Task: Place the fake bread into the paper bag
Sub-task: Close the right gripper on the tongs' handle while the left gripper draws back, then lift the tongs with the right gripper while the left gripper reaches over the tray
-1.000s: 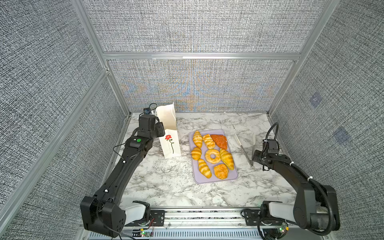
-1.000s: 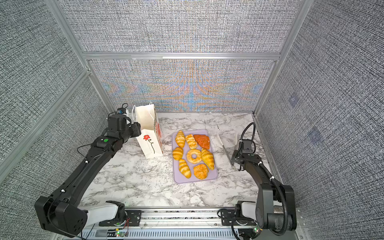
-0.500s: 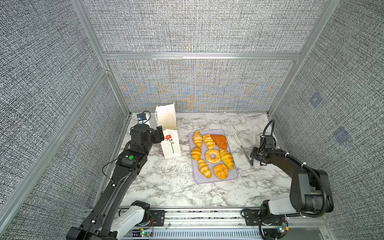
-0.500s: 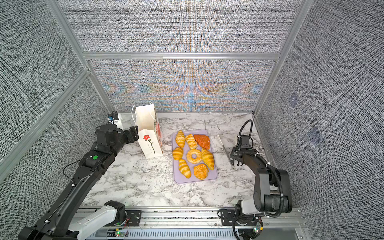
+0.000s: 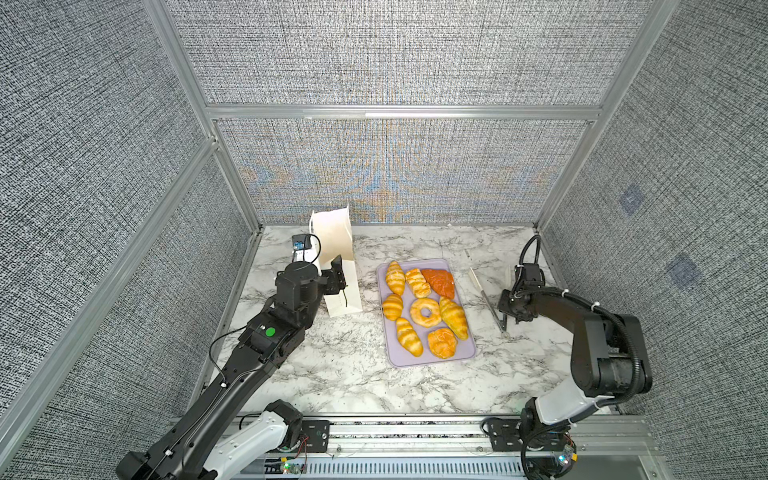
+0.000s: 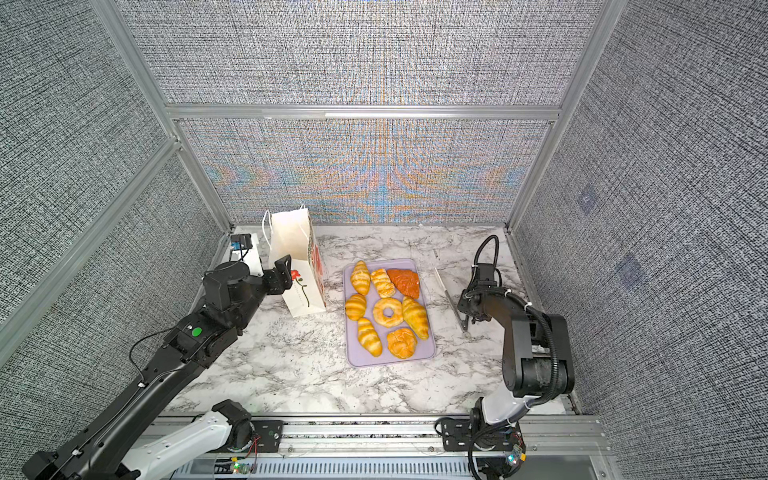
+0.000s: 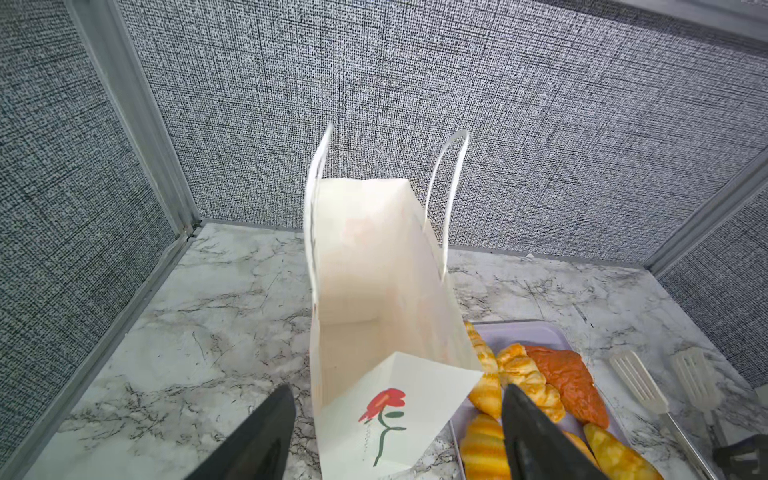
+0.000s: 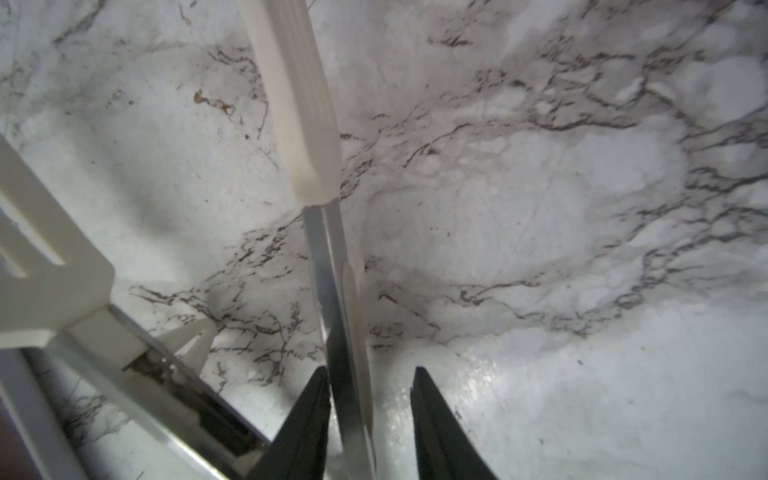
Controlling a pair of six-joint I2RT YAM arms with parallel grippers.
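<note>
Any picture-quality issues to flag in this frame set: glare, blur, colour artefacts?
In both top views: sharp and evenly lit, but rainbow moiré ripples across the woven back wall. Left wrist view: the paper bag interior is washed out almost white, and the left pincer is soft at the frame edge. Right wrist view: the tongs look soft, and glare sits on the marble table beside the right pincer.

The matte black jointed left arm point(image 5: 232, 374) bears a round green dot point(image 5: 270, 331) and a thin black looping cable point(image 5: 210, 355). The matching right arm point(image 5: 582, 320) carries a ribbed black hose point(image 5: 635, 353) and white cable ties point(image 5: 595, 306). Both have glossy white base shells point(image 5: 249, 440) and black tapered fingers point(image 7: 257, 436).
</note>
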